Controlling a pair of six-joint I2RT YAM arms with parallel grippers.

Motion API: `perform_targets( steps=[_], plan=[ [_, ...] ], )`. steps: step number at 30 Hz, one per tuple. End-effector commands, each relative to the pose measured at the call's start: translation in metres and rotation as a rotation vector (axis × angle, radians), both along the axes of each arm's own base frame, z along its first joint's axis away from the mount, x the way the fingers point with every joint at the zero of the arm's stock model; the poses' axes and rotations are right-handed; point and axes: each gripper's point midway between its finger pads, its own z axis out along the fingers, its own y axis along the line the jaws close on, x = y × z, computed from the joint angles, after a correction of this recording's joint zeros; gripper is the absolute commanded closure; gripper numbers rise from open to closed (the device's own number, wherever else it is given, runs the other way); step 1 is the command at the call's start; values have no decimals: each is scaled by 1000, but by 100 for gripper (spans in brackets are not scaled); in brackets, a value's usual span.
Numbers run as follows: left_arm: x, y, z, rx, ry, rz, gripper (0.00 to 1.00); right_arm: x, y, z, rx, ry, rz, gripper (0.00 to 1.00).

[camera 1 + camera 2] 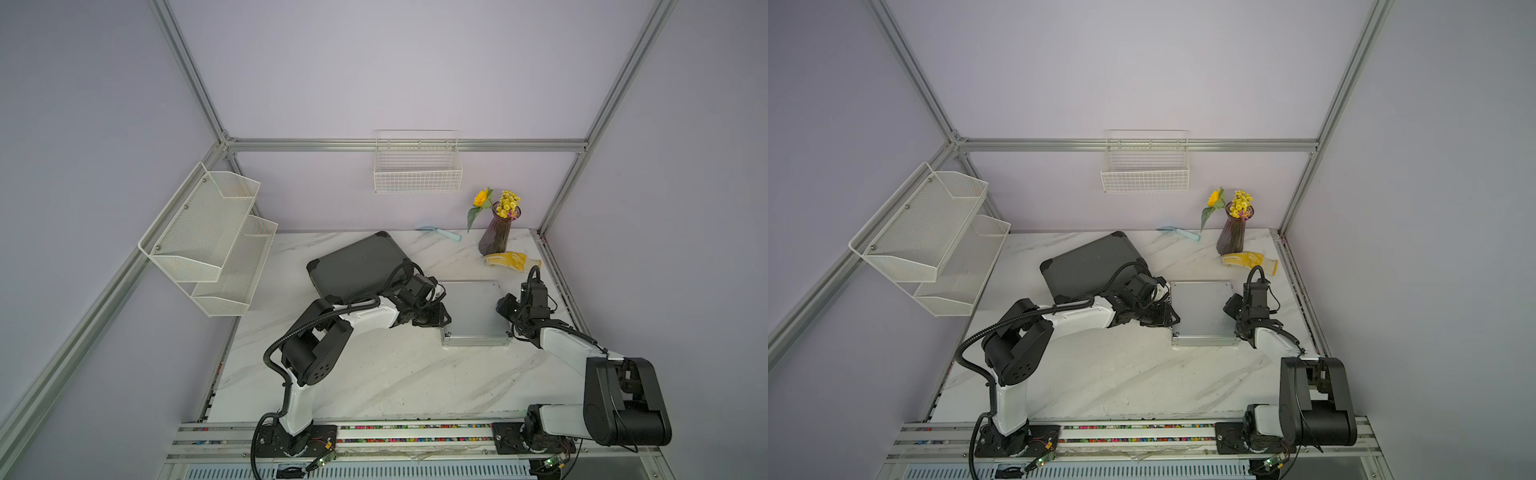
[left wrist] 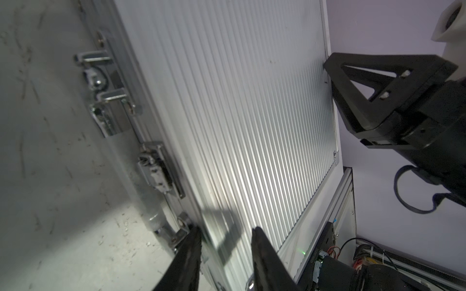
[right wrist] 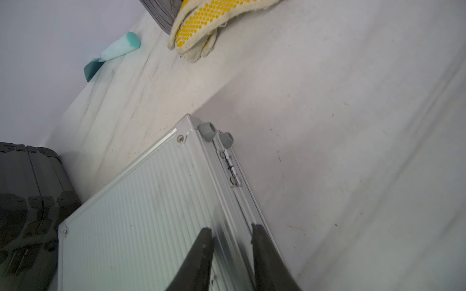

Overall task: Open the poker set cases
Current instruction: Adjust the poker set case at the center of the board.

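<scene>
The silver ribbed case lies flat on the marble table with its lid down. My left gripper straddles its latch-side edge, one finger on the side wall by the handle bracket and one on the ribbed top. My right gripper straddles the opposite hinge edge, one finger on the lid and one on the outer rim. Both sets of jaws are closed onto the rim. The larger dark grey case, lid shut, lies behind my left arm.
A purple vase of yellow flowers, a yellow-dotted glove and a teal scraper sit at the back right. A wire basket hangs on the back wall. Mesh shelves hang on the left wall.
</scene>
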Motion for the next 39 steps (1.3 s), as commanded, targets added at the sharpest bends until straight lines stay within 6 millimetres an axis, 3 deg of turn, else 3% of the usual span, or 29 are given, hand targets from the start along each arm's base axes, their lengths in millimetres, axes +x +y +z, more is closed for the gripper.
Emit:
perform_targets(
  steps=[1,15,19,22,26,30,35,39],
  plan=[
    [-54,-46,28,-142,9,-171,65,-10,56,-15,179,69,197,69],
    [-63,-45,50,-171,-13,-170,60,5,62,-18,200,79,228,70],
    [-59,-34,63,-153,-64,-160,51,10,52,-2,147,59,190,67],
    [-50,-22,80,-140,-118,-153,48,11,41,25,119,-1,126,63],
    [-20,-3,111,-113,-236,-125,40,-2,24,59,86,-58,29,49],
    [21,7,131,-70,-333,-113,35,-24,16,71,86,-58,-28,42],
    [72,7,137,-42,-393,-82,35,-57,11,69,127,-31,-92,41],
    [106,2,118,-14,-392,-54,35,-76,11,63,141,-15,-105,41]
  ],
)
